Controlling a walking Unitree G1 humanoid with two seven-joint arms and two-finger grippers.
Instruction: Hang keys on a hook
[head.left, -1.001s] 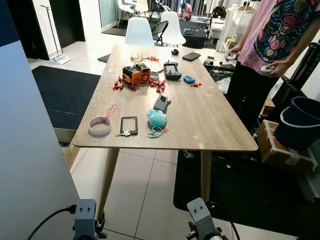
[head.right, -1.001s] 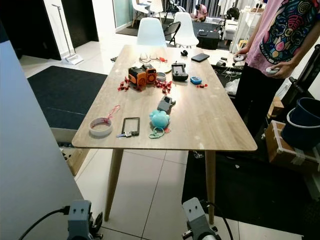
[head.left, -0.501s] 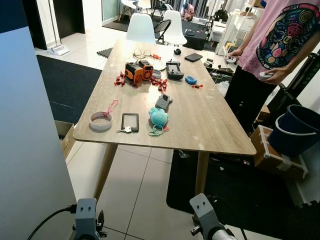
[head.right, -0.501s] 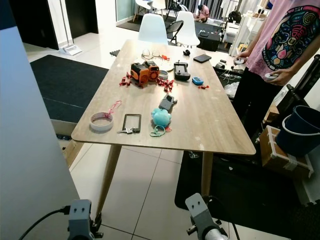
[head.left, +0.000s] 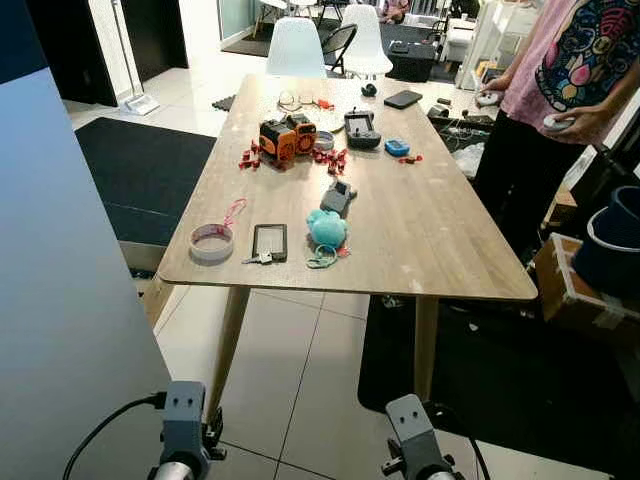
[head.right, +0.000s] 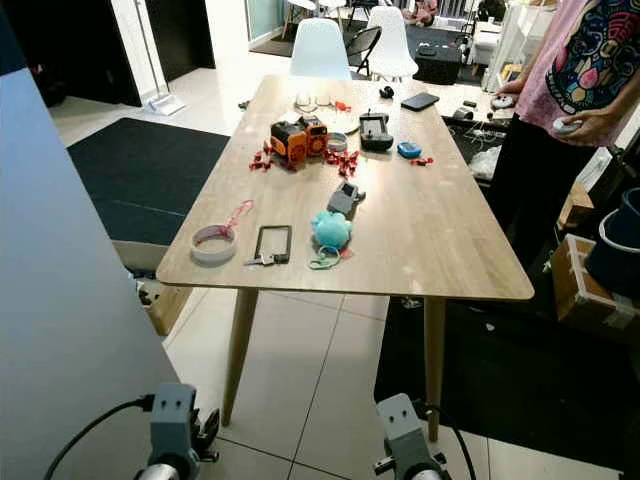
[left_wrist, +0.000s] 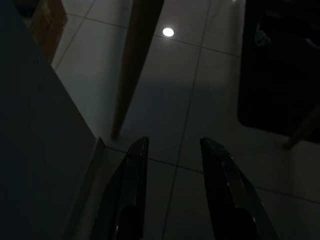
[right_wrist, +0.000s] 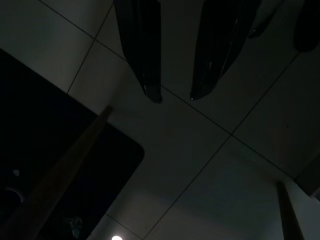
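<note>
Both arms hang low in front of the robot, well short of the bench. The left claw (left_wrist: 170, 150) has its two black fingers apart with nothing between them, aimed at floor tiles beside a bench leg (left_wrist: 135, 65). The right claw (right_wrist: 175, 95) is likewise parted and empty over the tiles.

The keys (head.left: 257, 259) lie near the front edge of the bench (head.left: 440, 230), touching the lower end of a small black frame (head.left: 269, 241), with a roll of tape (head.left: 211, 243) just to their left and a teal plush toy (head.left: 326, 229) with a green loop just to their right. I can make out no hook anywhere.

The likely trouble: the keys lie flat and small, so long fingers could skate over them, shove them off the edge close by, or pinch the frame along with them. The tape's pink ribbon and the toy's loop could also snag.

Further back sit an orange gadget (head.left: 280, 137), scattered red bits, a game controller (head.left: 361, 129) and a phone (head.left: 403, 99). A person (head.left: 560, 90) stands at the right side holding controllers. A grey panel (head.left: 60, 300) crowds the left arm's side.
</note>
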